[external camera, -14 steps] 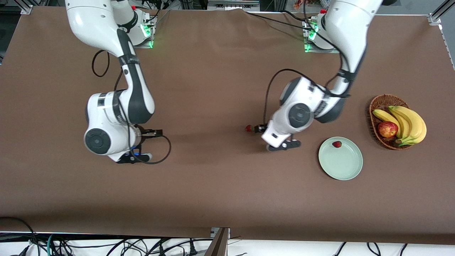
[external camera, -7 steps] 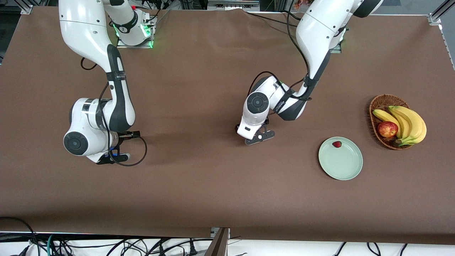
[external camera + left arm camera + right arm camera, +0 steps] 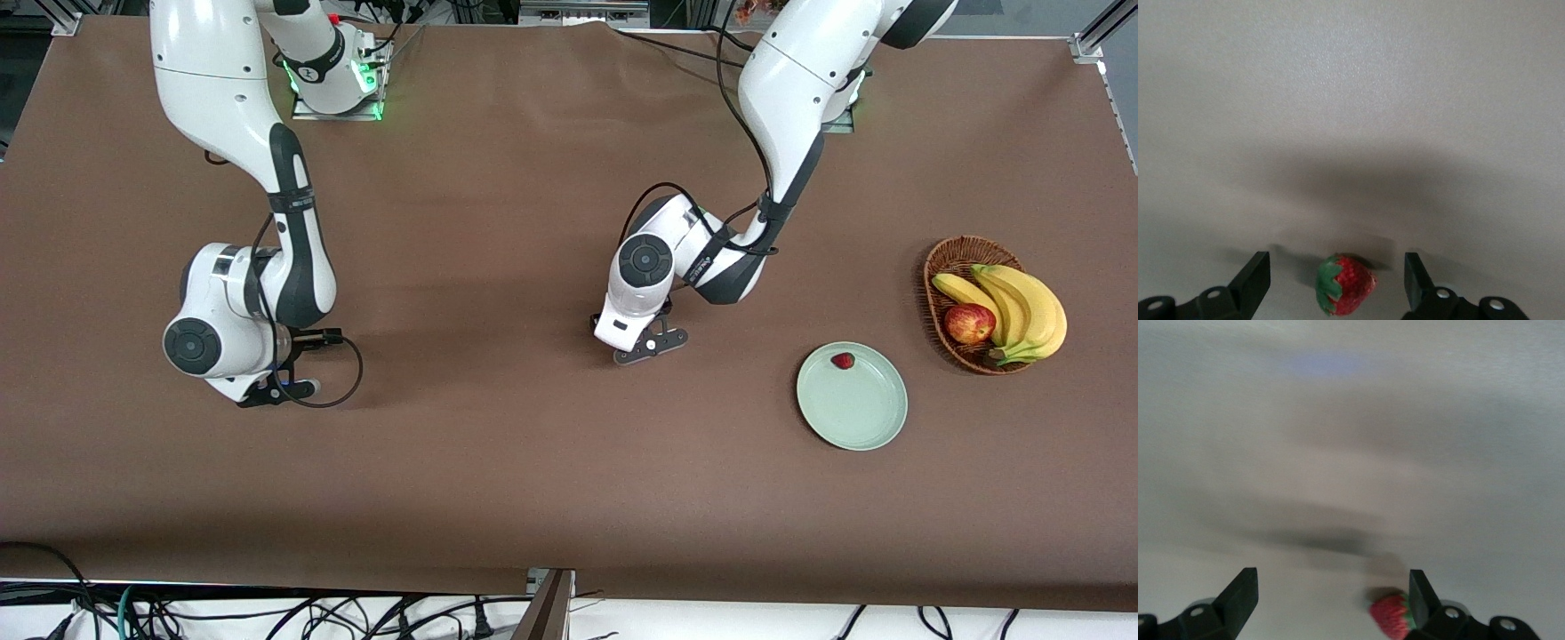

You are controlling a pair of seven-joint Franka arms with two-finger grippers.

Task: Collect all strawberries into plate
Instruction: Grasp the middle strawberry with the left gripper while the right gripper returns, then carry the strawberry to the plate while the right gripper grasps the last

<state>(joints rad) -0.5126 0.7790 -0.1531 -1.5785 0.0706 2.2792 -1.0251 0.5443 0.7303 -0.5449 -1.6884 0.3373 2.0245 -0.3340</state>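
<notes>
Stage: one of three berries collected; two outstanding, both arms at the pick-up step. Item, plate: pale green, on the table toward the left arm's end, just beside the wicker basket holding bananas and an apple; one strawberry lies inside its rim. Item, second strawberry: on the cloth about mid-table, seen only in the left wrist view, hidden under the arm in the front view. Left gripper: low over that berry, fingers spread wide, berry roughly centred in the gap, neither finger touching it. Item, third strawberry: on the cloth toward the right arm's end of the table, seen only in the right wrist view. Right gripper: low over it, fingers spread, berry off-centre against one finger; contact cannot be told. Next, by judgement: the left closes gently, lifts, carries to the plate; the right should recentre before closing. Hazard: round berries may roll or squirt from the pinch.
</notes>
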